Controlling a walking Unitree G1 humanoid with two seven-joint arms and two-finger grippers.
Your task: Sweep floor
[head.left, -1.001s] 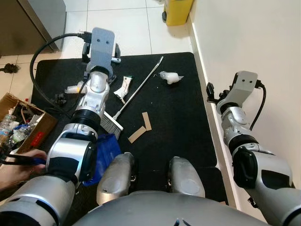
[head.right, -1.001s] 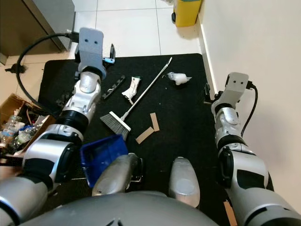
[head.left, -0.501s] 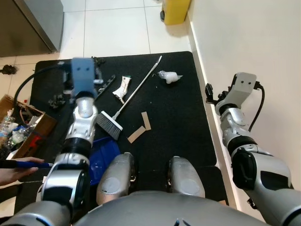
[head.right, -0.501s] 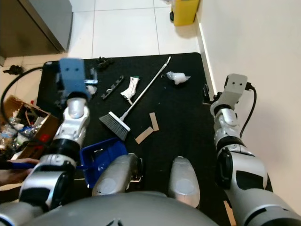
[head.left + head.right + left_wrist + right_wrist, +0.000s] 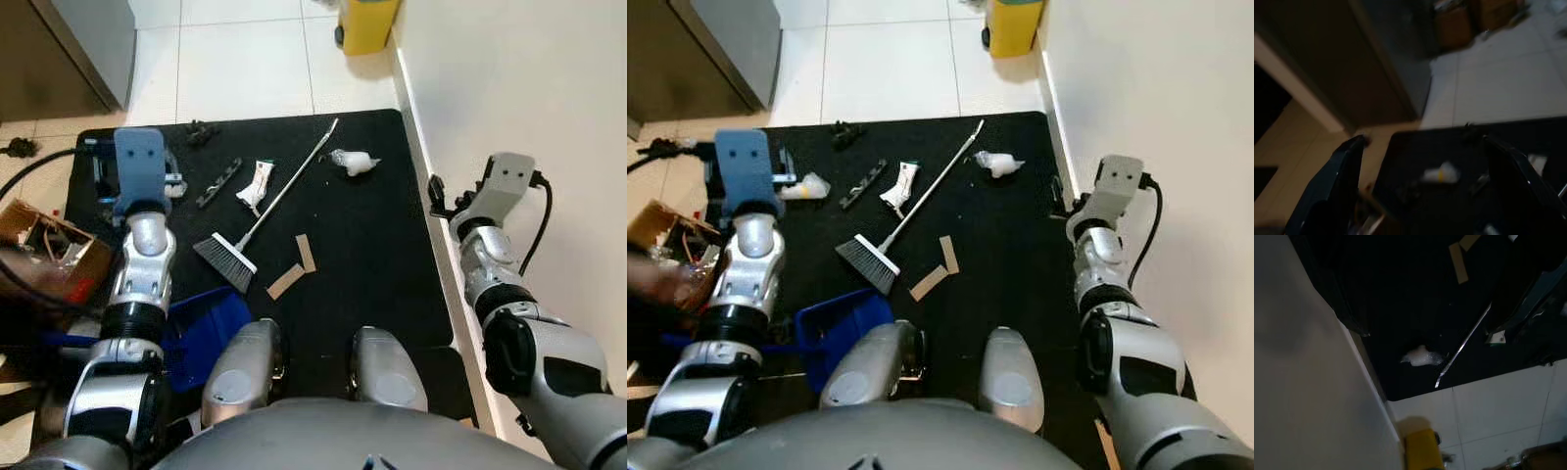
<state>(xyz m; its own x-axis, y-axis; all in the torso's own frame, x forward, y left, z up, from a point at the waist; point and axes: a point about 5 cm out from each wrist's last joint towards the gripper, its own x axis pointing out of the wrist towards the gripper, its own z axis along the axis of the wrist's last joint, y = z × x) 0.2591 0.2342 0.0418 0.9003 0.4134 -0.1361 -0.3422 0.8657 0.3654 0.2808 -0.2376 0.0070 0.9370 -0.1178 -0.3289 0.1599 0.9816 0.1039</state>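
A small broom [image 5: 224, 261] lies on the black mat [image 5: 382, 245], its thin handle [image 5: 294, 178] pointing toward the far right corner. A blue dustpan [image 5: 203, 329] sits just left of my knees. Litter is scattered on the mat: crumpled plastic [image 5: 354, 160], a white wrapper [image 5: 257, 183], cardboard strips [image 5: 293, 269] and a black strip [image 5: 217, 182]. My left arm [image 5: 138, 176] reaches over the mat's left edge, and its gripper [image 5: 1422, 142] is open and holds nothing. My right gripper [image 5: 438, 194] hangs by the wall at the mat's right edge.
A white wall [image 5: 509, 78] runs along the right. A yellow bin [image 5: 367, 22] stands at the far corner and a grey cabinet [image 5: 69, 44] at the far left. An open cardboard box [image 5: 47, 243] of clutter sits left, with a person's blurred hand [image 5: 656, 279] over it.
My left arm has swung left, from beside the broom head to the mat's left edge, uncovering the dustpan. The person's hand has risen toward the box. The right arm is still.
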